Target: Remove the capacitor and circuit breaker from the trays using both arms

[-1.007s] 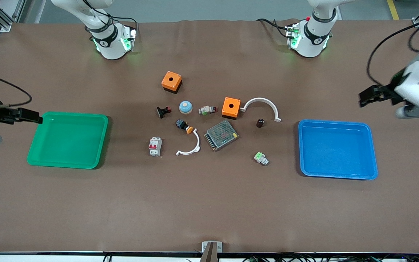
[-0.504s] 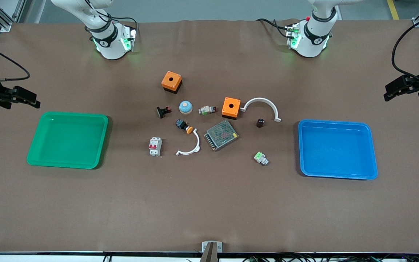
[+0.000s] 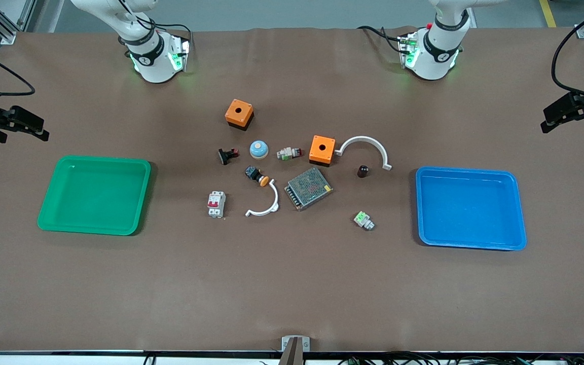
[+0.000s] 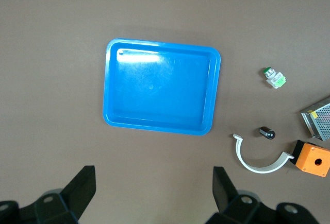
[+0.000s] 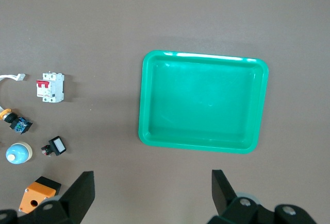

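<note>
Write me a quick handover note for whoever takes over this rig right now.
Left gripper: open, holding nothing, up by the table edge at the left arm's end.
Right gripper: open, holding nothing, up by the edge at the right arm's end.
Capacitor: on the table, beside the blue tray.
Circuit breaker: on the table, toward the green tray.
Done: both parts lie outside the trays, and both trays hold nothing.
Left: nothing to remove as far as the pictures show; the arms are clear of the parts.

Robotics lab: two arm bases (image 3: 152, 58) flank a parts-strewn table (image 3: 292, 284).
</note>
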You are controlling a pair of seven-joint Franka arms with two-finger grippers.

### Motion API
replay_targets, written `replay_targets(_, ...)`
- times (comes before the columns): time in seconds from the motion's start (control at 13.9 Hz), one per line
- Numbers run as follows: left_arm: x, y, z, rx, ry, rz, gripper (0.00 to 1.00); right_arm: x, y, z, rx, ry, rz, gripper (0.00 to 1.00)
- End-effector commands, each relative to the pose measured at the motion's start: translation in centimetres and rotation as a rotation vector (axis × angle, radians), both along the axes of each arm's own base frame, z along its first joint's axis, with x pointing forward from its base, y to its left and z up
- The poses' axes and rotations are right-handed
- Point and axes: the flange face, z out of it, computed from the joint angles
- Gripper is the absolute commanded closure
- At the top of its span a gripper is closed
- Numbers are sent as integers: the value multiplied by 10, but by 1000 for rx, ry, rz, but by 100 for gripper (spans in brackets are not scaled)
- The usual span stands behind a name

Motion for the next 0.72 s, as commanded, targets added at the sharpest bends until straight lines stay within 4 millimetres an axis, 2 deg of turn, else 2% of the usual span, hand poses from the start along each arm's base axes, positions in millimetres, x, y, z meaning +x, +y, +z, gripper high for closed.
replay_targets(0.0, -5, -2, 13, -20, -14, -13, 0, -9, -3, 2, -12, -14, 17, 0)
replay_targets(0.65, -3, -1, 13, -21, -16, -13, 0, -12, 1, 2, 2, 4, 18, 0)
